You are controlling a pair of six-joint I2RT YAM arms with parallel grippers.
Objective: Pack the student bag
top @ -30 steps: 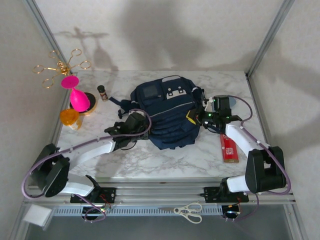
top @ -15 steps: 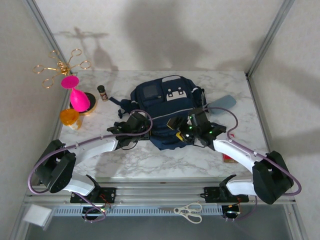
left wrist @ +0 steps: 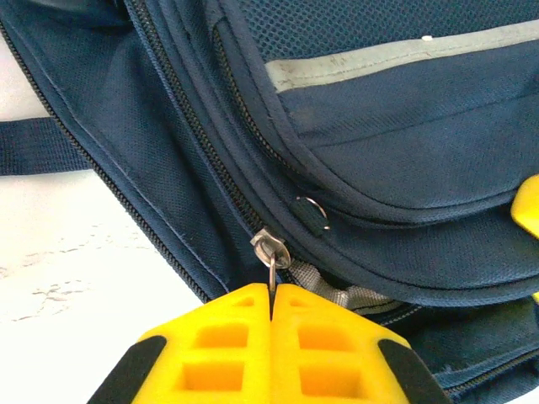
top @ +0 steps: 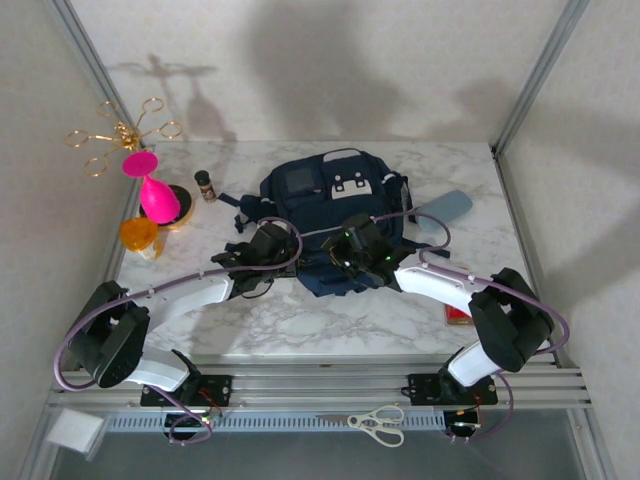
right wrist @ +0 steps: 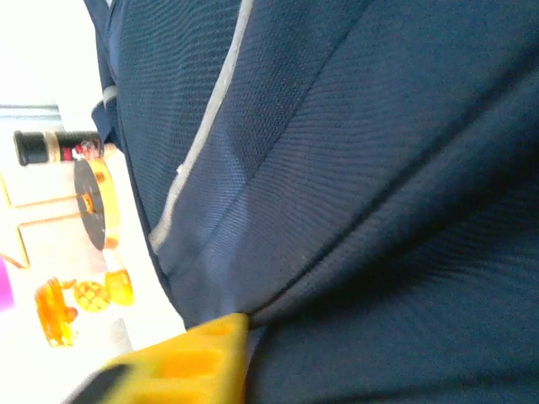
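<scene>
A white marble table (top: 300, 325) seen from above, with two white robot arms bolted at its near edge. In the middle of the table, toward the far side, lies the student bag (top: 330, 200), a large navy blue backpack with grey-white patches and a pale stripe, its dark straps trailing to the left.

Both arms reach in to the near edge of the bag. The left gripper (top: 290, 260) is at the bag's near-left corner. In the left wrist view, its yellow jaws are pressed together, clamped on the metal ring of a zipper pull (left wrist: 271, 252) on the bag's side seam. The right gripper (top: 345, 258) rests on the near-middle of the bag. In the right wrist view, one yellow finger (right wrist: 198, 358) pushes against the blue fabric (right wrist: 379, 168); I cannot tell whether its jaws are apart or together.

To the right of the bag lies a blue-grey oblong case (top: 445, 208). A red packet (top: 457, 313) is near the right edge, partly hidden under the right arm. On the left side stand a bright pink vase (top: 152, 190) on a dark round base, an orange object (top: 139, 234) just in front of it, and a gold wire stand (top: 120, 132) at the far-left corner. A small brown bottle (top: 204, 184) stands between the vase and the bag. White-handled scissors (top: 377, 420) lie on the metal rail below the table's near edge.
</scene>
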